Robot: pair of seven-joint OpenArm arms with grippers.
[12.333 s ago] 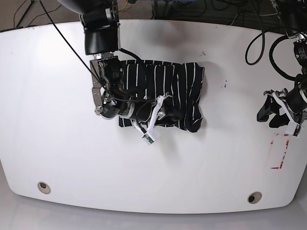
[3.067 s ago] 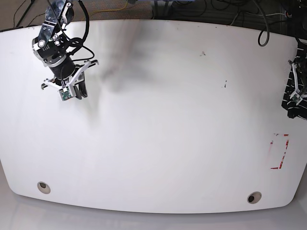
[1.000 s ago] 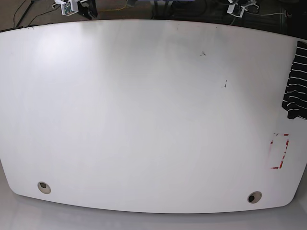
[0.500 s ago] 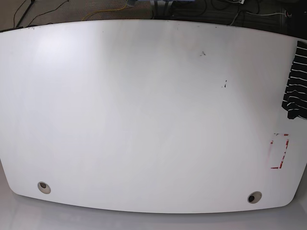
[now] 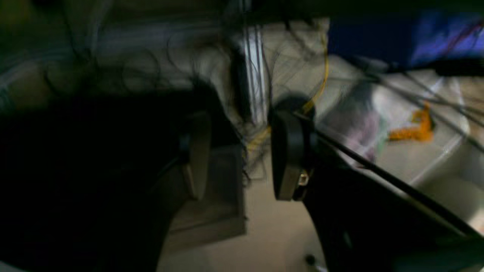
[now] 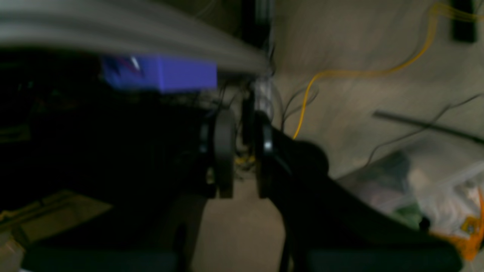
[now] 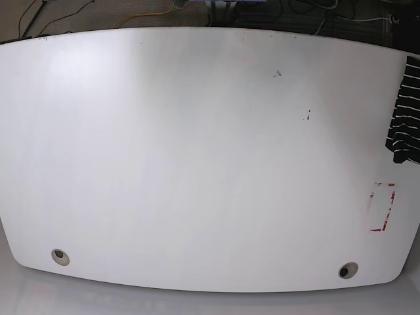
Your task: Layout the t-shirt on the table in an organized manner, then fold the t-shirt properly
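Table, t-shirt at right edge

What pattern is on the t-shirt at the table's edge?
Black with thin white stripes on the t-shirt, seen best in the base view.

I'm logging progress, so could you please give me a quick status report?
Left claw open, empty. Right claw slightly open, empty. T-shirt at table right edge. Nothing obstructing.

Striped t-shirt at the far right edge of the table.
Dark fabric with thin white stripes, bunched at the rim, cut off by the picture's border, above the red-marked rectangle. Glossy white tabletop with curved edges, two metal-ringed holes along the near edge.
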